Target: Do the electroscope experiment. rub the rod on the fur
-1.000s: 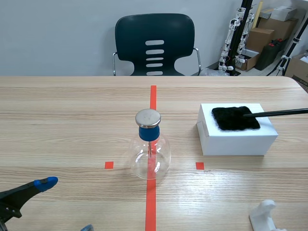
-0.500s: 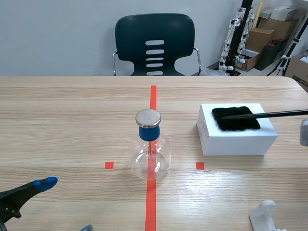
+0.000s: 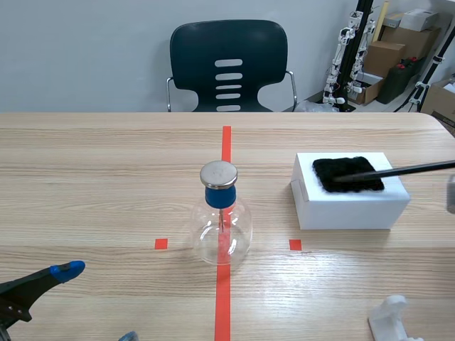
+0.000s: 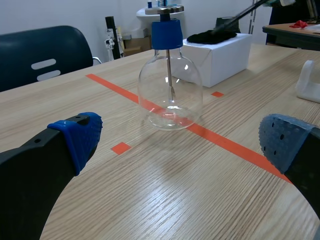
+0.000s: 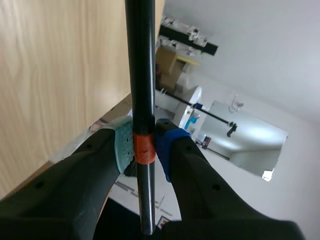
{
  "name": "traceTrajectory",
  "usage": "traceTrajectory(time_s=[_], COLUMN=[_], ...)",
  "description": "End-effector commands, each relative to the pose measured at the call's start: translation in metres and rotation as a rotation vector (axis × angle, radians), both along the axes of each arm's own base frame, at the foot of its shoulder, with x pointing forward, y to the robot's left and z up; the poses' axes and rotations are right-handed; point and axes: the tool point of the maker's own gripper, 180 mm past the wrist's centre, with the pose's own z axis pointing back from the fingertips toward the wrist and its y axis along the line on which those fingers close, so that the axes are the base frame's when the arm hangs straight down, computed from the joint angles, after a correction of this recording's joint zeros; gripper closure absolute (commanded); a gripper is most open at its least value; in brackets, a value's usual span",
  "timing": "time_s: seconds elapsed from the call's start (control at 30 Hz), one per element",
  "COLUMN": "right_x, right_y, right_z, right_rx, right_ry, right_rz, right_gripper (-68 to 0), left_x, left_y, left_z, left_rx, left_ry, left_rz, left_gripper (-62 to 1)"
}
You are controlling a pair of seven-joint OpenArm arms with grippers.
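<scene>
A patch of black fur (image 3: 348,174) lies on top of a white box (image 3: 350,201) at the right of the table. A thin black rod (image 3: 405,169) comes in from the right edge and its tip rests on the fur. In the right wrist view my right gripper (image 5: 143,144) is shut on the rod (image 5: 141,65), gripping it at an orange band. The glass electroscope flask (image 3: 222,222) with a blue stopper and a metal disc stands at the table's middle on the red line. My left gripper (image 4: 175,142) stays open low at the front left, with the flask (image 4: 170,95) ahead of it.
A white plastic stand (image 3: 392,321) sits at the front right edge. A dark chair (image 3: 229,65) stands behind the far side of the table. Boxes and gear (image 3: 387,50) fill the back right corner of the room.
The rod's tip has slid leftward across the fur, then slightly back to the right. The left arm and the flask have not moved.
</scene>
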Motion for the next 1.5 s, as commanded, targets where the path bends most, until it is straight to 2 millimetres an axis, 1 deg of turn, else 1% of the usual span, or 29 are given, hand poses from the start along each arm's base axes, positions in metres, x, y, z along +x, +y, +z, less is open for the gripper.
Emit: traceTrajectory(time_s=[0.0,0.07,0.33,0.4,0.5,0.67,0.77,0.83,0.93,1.03,1.17,1.23,1.33,1.47], right_x=[0.011,0.011,-0.001,-0.001,0.002,0.014,0.020,0.023,0.023,0.020,0.014,0.013,0.013,0.017], right_y=[-0.005,-0.009,-0.056,-0.062,-0.058,-0.032,-0.021,-0.018,-0.021,-0.035,-0.060,-0.067,-0.066,-0.048], right_z=[0.020,0.021,0.007,0.006,0.009,0.011,0.009,0.008,0.008,0.006,0.008,0.009,0.009,0.005], right_rx=[-0.023,-0.030,-0.071,-0.075,-0.070,-0.073,-0.073,-0.072,-0.079,-0.093,-0.097,-0.102,-0.101,-0.093], right_ry=[-0.053,-0.051,0.011,0.014,0.003,-0.036,-0.049,-0.053,-0.052,-0.036,-0.018,-0.014,-0.013,-0.024], right_rz=[-0.009,-0.024,-0.128,-0.145,-0.138,-0.112,-0.111,-0.115,-0.126,-0.153,-0.202,-0.213,-0.208,-0.176], right_gripper=[-1.1,-1.1,-1.1,-1.1,-1.1,-1.1,-1.1,-1.1,-1.1,-1.1,-1.1,-1.1,-1.1,-1.1], left_x=[0.003,0.003,0.003,0.003,0.003,0.003,0.003,0.003,0.003,0.003,0.003,0.003,0.003,0.003], left_y=[0.000,0.000,0.000,0.000,0.000,0.000,0.000,0.000,0.000,0.000,0.000,0.000,0.000,0.000], left_z=[0.006,0.006,0.006,0.006,0.006,0.006,0.006,0.006,0.006,0.006,0.006,0.006,0.006,0.006], left_rx=[-0.021,-0.021,-0.021,-0.021,-0.021,-0.021,-0.021,-0.021,-0.021,-0.021,-0.021,-0.021,-0.021,-0.021], left_ry=[-0.022,-0.022,-0.022,-0.022,-0.022,-0.022,-0.022,-0.022,-0.022,-0.022,-0.022,-0.022,-0.022,-0.022], left_rz=[0.006,0.006,0.006,0.006,0.006,0.006,0.006,0.006,0.006,0.006,0.006,0.006,0.006,0.006], left_gripper=[-62.3,-62.3,-62.3,-62.3,-62.3,-62.3,-62.3,-62.3,-62.3,-62.3,-62.3,-62.3,-62.3,-62.3])
